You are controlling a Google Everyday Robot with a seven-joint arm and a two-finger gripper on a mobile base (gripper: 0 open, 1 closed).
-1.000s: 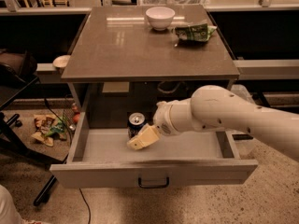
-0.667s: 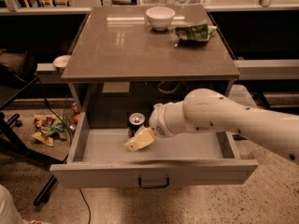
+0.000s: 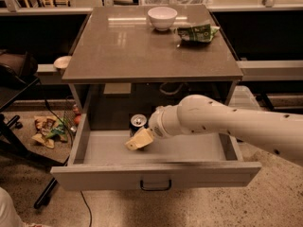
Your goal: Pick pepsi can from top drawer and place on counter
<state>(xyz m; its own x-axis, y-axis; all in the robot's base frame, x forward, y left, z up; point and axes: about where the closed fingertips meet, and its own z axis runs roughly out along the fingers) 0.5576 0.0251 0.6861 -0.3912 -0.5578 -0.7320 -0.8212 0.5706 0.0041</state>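
Observation:
The top drawer [image 3: 156,173] is pulled open below the counter [image 3: 142,46]. The pepsi can [image 3: 138,123] stands upright around the middle of the drawer from front to back, left of centre, its silver top showing. My gripper [image 3: 138,141] reaches in from the right on a white arm, with its cream fingers low over the drawer floor just in front of the can and a little below it. The lower part of the can is hidden behind the gripper.
A white bowl [image 3: 162,17] and a green snack bag [image 3: 198,32] lie at the back of the counter. Snack wrappers [image 3: 47,129] lie on the floor to the left, next to a dark chair base [image 3: 28,150].
The arm has drawn a little to the left and the gripper has shifted left, nearer below the can. The can has not moved.

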